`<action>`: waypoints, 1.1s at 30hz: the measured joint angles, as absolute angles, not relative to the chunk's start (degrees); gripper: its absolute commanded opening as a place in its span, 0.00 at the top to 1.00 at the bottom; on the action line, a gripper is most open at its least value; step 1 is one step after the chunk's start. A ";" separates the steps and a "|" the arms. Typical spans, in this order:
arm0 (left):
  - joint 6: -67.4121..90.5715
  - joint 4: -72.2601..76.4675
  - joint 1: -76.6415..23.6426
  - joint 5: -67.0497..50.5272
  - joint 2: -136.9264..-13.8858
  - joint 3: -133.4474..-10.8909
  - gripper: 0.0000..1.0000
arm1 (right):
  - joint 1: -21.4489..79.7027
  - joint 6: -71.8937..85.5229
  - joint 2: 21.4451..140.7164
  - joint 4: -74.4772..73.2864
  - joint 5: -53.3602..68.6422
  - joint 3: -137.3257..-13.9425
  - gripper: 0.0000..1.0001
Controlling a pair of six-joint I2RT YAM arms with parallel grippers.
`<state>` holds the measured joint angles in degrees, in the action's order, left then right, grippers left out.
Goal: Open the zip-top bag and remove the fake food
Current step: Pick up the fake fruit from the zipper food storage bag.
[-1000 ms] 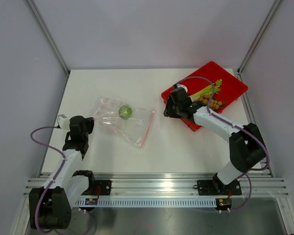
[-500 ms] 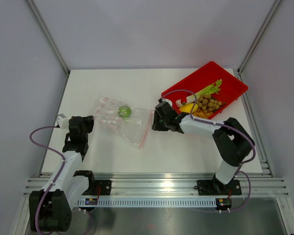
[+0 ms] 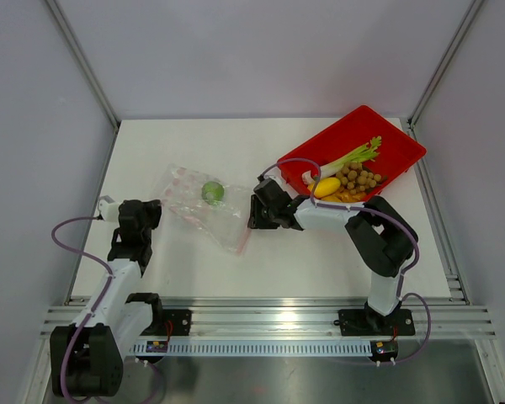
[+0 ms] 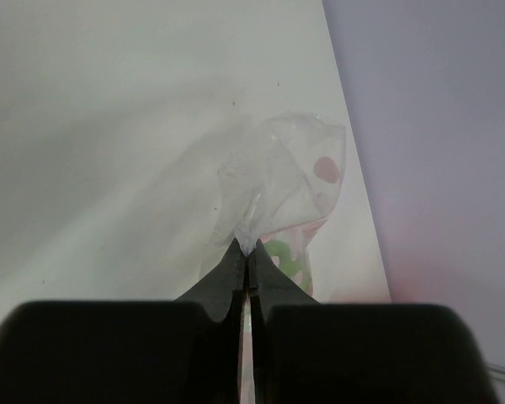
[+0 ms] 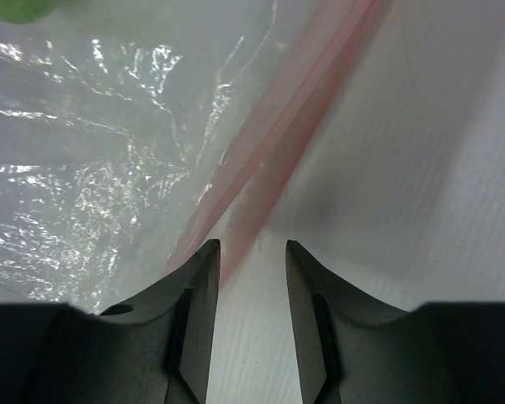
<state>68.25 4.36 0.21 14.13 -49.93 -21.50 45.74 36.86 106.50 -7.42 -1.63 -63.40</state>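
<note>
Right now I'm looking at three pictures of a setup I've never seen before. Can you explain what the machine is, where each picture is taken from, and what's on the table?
These are two robot arms bolted at the near edge of a white table. The wide picture comes from a fixed camera above and behind them. The other two come from a camera on each wrist, looking past that arm's own fingers.

On the table lies a clear zip-top bag with a green round fruit inside. The left pincer is shut on an edge of the bag's plastic. The right pincer is open, its jaws at the end of the pink zip strip and not gripping it.

At the far right, a red tray holds a celery stalk, tan balls and a yellow piece.
</note>
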 measured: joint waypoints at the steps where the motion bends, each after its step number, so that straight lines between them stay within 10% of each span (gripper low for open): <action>1: 68.14 4.23 0.21 14.13 -50.19 -21.50 0.98 | 45.74 36.91 106.56 -6.72 -1.34 -63.40 0.55; 28: 71.24 2.17 0.21 9.28 -64.55 -21.50 0.98 | 45.76 37.98 101.12 17.61 7.66 -51.81 0.49; 33: 71.46 2.02 0.34 9.23 -64.49 -21.50 0.98 | 45.76 38.68 97.62 19.44 6.61 -50.87 0.34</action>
<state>71.46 2.02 0.34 9.23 -64.49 -21.50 45.76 38.68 97.62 19.44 6.61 -50.87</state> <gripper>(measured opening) 0.022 0.590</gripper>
